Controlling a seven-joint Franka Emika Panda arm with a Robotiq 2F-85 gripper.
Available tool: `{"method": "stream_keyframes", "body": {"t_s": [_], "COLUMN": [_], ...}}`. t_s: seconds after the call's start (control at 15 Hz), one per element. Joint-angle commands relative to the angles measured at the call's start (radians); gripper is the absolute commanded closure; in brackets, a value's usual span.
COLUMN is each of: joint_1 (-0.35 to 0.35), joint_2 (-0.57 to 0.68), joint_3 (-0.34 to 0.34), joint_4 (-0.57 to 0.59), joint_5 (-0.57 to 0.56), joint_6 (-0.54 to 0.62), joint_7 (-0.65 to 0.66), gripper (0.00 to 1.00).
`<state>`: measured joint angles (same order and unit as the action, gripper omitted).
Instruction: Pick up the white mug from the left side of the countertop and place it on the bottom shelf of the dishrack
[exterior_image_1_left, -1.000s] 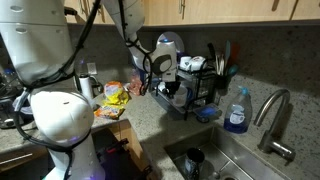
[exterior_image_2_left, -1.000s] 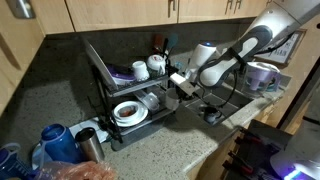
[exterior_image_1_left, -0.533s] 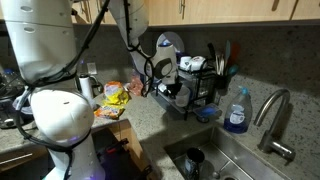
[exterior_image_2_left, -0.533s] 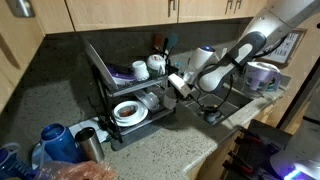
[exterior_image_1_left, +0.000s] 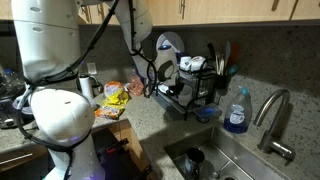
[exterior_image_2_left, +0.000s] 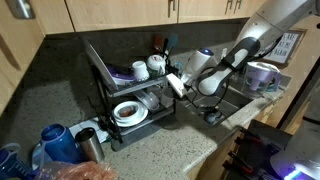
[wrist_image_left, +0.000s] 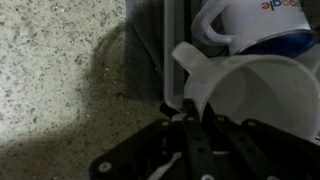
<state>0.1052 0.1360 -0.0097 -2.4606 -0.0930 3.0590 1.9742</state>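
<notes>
In the wrist view my gripper (wrist_image_left: 196, 108) is shut on the rim of the white mug (wrist_image_left: 250, 95), which lies tilted with its opening toward the camera. It is at the open side of the black wire dishrack (wrist_image_left: 150, 50), level with the lower tier, above the speckled granite countertop (wrist_image_left: 60, 70). In both exterior views the gripper (exterior_image_2_left: 178, 83) (exterior_image_1_left: 165, 88) is at the end of the dishrack (exterior_image_2_left: 105, 75) (exterior_image_1_left: 205, 95). The mug itself is hard to make out there. A white plate (exterior_image_2_left: 128, 111) sits on the lower tier.
A white and blue printed mug (wrist_image_left: 255, 25) stands just beyond the held mug. White cups (exterior_image_2_left: 148, 68) sit on the top tier. A blue soap bottle (exterior_image_1_left: 237, 112), faucet (exterior_image_1_left: 275, 110) and steel sink (exterior_image_1_left: 215, 160) lie beside the rack. Snack bags (exterior_image_1_left: 115, 95) lie on the counter.
My gripper has crept a little closer to the rack's lower tier with the mug still in it. Nothing else has moved.
</notes>
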Motion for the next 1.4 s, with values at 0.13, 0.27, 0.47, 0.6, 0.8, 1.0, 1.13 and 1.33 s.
{"method": "stream_keyframes", "body": {"t_s": [0.13, 0.27, 0.47, 0.6, 0.8, 1.0, 1.13, 1.33], "joint_1": [0.08, 0.111, 0.171, 0.22, 0.288, 0.333, 0.335, 0.294], "joint_2": [0.048, 0.063, 0.084, 0.099, 0.123, 0.133, 0.133, 0.126], "joint_3": [-0.095, -0.128, -0.194, -0.249, -0.32, -0.356, -0.353, -0.307], "joint_4": [0.046, 0.054, 0.071, 0.084, 0.102, 0.108, 0.109, 0.105], "joint_5": [-0.109, -0.135, -0.175, -0.206, -0.231, -0.224, -0.211, -0.18], "joint_6": [0.062, 0.073, 0.091, 0.101, 0.115, 0.104, 0.088, 0.074], "joint_7": [0.124, 0.153, 0.193, 0.221, 0.242, 0.23, 0.211, 0.184], "gripper": [0.98, 0.98, 0.98, 0.98, 0.98, 0.98, 0.98, 0.98]}}
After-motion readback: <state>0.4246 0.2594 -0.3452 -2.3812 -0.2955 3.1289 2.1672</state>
